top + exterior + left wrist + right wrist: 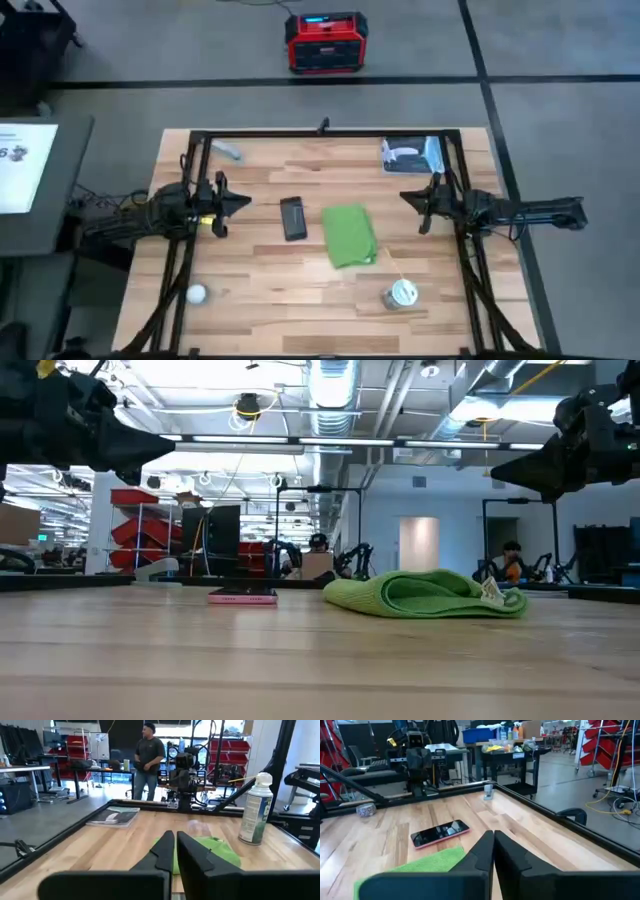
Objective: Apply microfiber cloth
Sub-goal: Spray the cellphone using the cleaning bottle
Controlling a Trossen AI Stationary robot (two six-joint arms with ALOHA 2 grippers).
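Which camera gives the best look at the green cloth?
The high view: the whole green cloth shows from above, lying beside the phone. The low view shows its folded edge side-on; both wrist views show only part of it behind closed fingers.

Cloth point(350, 236) is bright green, plain, with a little white tag on one edge. Phone point(293, 218) is black on the face with a pink edge showing from the side. Table point(250, 275) is light wood in butcher-block strips, framed in black. Packet point(412, 154) is blue and white. Spray can point(256, 810) is white with a green label and white cap. Small cylinder point(197, 293) is white. Both grippers, left point(218, 205) and right point(422, 206), are black. Box on the floor point(326, 42) is red and black, floor is grey.
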